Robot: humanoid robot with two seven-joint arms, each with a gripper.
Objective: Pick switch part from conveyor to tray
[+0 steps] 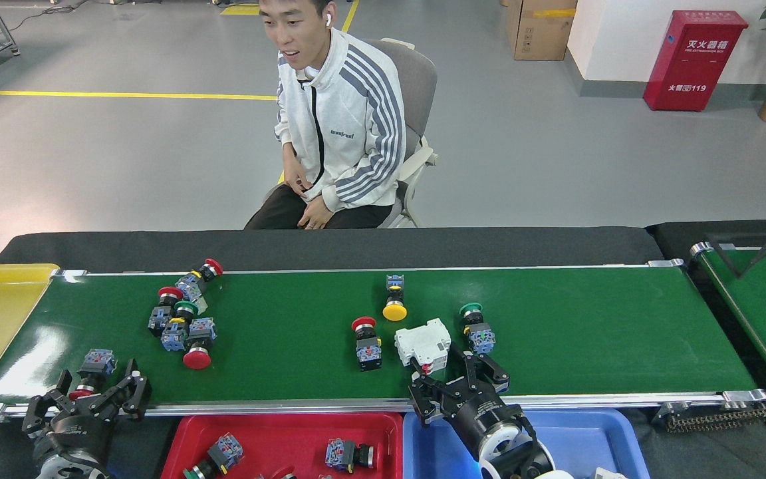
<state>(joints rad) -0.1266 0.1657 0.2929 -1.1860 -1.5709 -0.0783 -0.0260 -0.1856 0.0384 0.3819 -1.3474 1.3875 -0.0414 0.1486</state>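
Risk at this moment sits mainly with the two grippers and the crowding of parts on the conveyor (622,332). Right gripper (461,388) is closing at the near edge of the belt just right of centre, on the white breaker (424,344). Red-capped switch (366,342) stands just left of the breaker and the green-capped switch (477,330) just right of it, so a closing stroke aimed slightly off could catch the wrong part, or nudge the breaker into a neighbour and topple it. Yellow-capped switch (393,300) lies further back, toward the far edge, and looks out of immediate harm. Left gripper (89,400) is released at the near left corner, its fingers bracketing a red-capped switch on its side (89,376) but not closed on it (contact cannot be judged from this view); a part lying tilted on a rounded cap may roll or twist out as the fingers meet. Cluster of switches (182,318) toward the left far edge is tightly packed, so single extraction there would be awkward. Red tray (383,432) and blue tray (596,436) sit just below the near rail; a lift that clips the rail could dislodge a weakly held part short of either tray.
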